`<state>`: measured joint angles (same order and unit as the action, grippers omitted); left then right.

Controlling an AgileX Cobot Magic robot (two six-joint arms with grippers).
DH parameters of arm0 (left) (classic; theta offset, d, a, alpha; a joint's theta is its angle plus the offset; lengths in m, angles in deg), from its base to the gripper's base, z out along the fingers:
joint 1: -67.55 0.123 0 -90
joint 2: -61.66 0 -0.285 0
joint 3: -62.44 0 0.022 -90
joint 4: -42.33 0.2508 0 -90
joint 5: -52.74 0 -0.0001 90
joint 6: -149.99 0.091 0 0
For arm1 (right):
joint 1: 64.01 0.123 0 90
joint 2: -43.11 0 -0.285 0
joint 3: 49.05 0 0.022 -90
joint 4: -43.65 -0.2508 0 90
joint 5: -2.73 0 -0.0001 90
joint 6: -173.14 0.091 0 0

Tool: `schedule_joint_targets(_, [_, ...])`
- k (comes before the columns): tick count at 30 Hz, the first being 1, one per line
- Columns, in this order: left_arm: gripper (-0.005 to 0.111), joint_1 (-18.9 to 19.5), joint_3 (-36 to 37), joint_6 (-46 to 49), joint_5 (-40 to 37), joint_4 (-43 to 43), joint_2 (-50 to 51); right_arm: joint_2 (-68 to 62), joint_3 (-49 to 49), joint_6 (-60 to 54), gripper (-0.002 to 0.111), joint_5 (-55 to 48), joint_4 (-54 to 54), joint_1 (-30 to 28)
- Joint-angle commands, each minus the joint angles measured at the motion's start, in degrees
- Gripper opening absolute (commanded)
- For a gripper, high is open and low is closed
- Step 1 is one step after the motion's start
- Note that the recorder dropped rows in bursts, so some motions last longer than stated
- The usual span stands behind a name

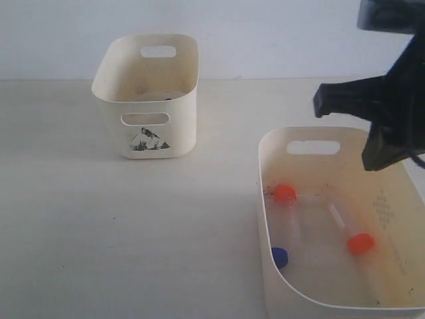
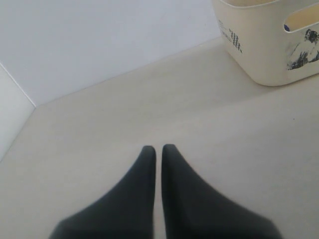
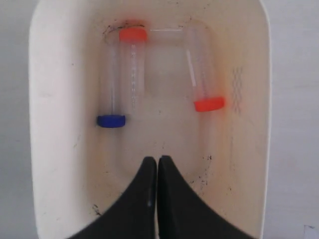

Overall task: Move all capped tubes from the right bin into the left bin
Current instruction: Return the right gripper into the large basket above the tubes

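Three capped tubes lie in the wide right bin (image 1: 264, 219) (image 3: 50, 129). One has a blue cap (image 1: 279, 257) (image 3: 111, 121). Beside it lies an orange-capped tube (image 1: 285, 193) (image 3: 132, 35), pointing the other way. A second orange-capped tube (image 1: 360, 243) (image 3: 209, 103) lies apart from them. My right gripper (image 1: 380, 156) (image 3: 157, 160) hangs shut and empty above the bin, clear of the tubes. The taller left bin (image 1: 145, 93) (image 2: 264, 50) stands at the back left, and a bit of blue (image 2: 286, 28) shows through its slot. My left gripper (image 2: 158, 148) is shut over bare table, out of the exterior view.
The pale table (image 1: 99, 232) runs between the two bins and up to a white wall (image 1: 265, 33) behind. The left bin's interior is mostly hidden by its walls. Dark specks mark the right bin's floor (image 3: 199, 174).
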<state>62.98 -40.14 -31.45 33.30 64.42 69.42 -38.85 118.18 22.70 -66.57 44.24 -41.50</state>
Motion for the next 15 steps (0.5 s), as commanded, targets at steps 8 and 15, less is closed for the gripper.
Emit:
schedule_joint_targets(8, [0.004, -0.3, -0.2, -0.5, 0.2, -0.2, 0.0, -11.7, -2.8, -7.5, 0.0, 4.5, -1.9, -0.3])
schedule_joint_targets(15, [0.004, -0.3, -0.2, -0.5, 0.2, -0.2, 0.0, -11.7, -9.2, -7.7, 0.0, 12.1, -7.0, -0.3])
